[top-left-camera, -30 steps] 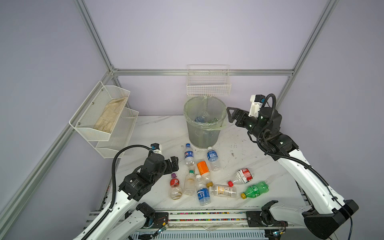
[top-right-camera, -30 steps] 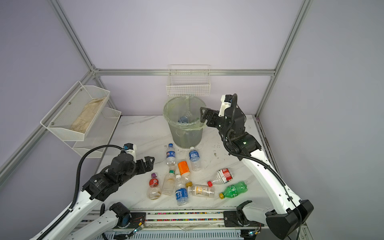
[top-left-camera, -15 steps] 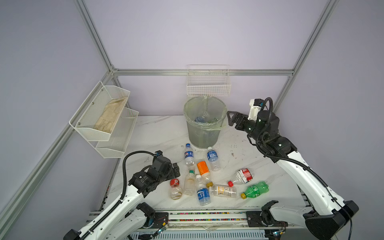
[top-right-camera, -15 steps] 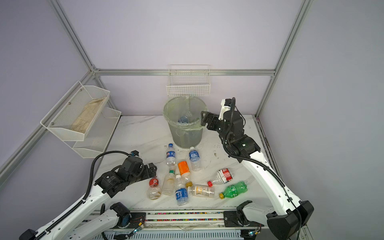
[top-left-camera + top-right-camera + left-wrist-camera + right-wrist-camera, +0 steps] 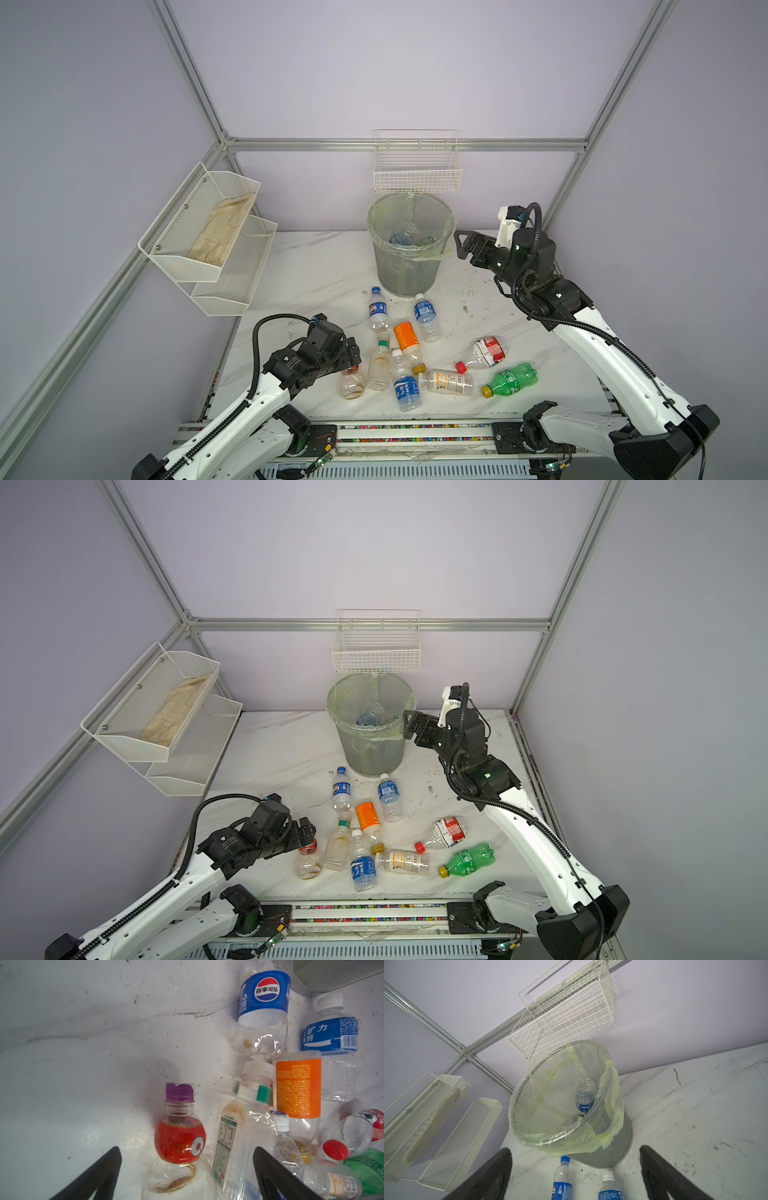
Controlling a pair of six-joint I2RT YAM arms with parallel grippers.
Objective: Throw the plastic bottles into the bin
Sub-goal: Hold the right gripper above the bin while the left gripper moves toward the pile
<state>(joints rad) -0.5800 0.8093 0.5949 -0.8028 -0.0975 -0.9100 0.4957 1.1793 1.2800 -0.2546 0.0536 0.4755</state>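
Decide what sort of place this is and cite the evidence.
Probably a robotics lab test cell: an aluminium frame encloses the table, two white robot arms stand at its front, and plastic bottles lie scattered before a bin.

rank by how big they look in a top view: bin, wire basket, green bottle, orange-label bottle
1. bin
2. wire basket
3. green bottle and orange-label bottle: about alike, so not ranked

Light was bright, soft and even, falling from overhead, so shadows on the white counter (image 5: 316,266) were faint. Both top views were sharp throughout. In the left wrist view, small glints sat on the red-labelled bottle (image 5: 179,1138), and the dark fingers (image 5: 99,1174) of the left end effector (image 5: 187,1148) looked soft-edged near the lens.
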